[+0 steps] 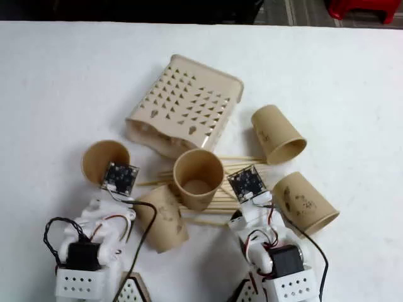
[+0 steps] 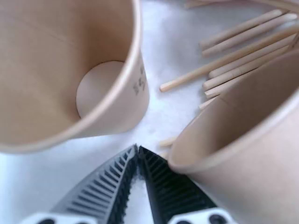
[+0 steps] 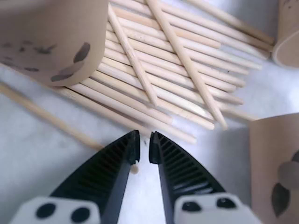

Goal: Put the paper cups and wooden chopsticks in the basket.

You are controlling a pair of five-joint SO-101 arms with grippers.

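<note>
The beige perforated basket [image 1: 186,104] lies tipped over at the table's middle, a holed wall facing up. Two paper cups stand upright, one at the left [image 1: 104,160] and one in the middle [image 1: 198,176]. Three more lie on their sides [image 1: 160,217], [image 1: 277,133], [image 1: 305,202]. Wooden chopsticks [image 1: 230,168] are spread under and beside the middle cup. My left gripper [image 2: 138,151] is shut, low between an upright cup [image 2: 70,70] and a lying cup [image 2: 243,140]. My right gripper [image 3: 144,140] is shut just short of the chopsticks [image 3: 177,70], with nothing held.
The white table [image 1: 352,75] has free room at the back and on both far sides. A red object [image 1: 362,7] sits beyond the far edge. Both arm bases [image 1: 82,264] [image 1: 283,267] stand at the near edge.
</note>
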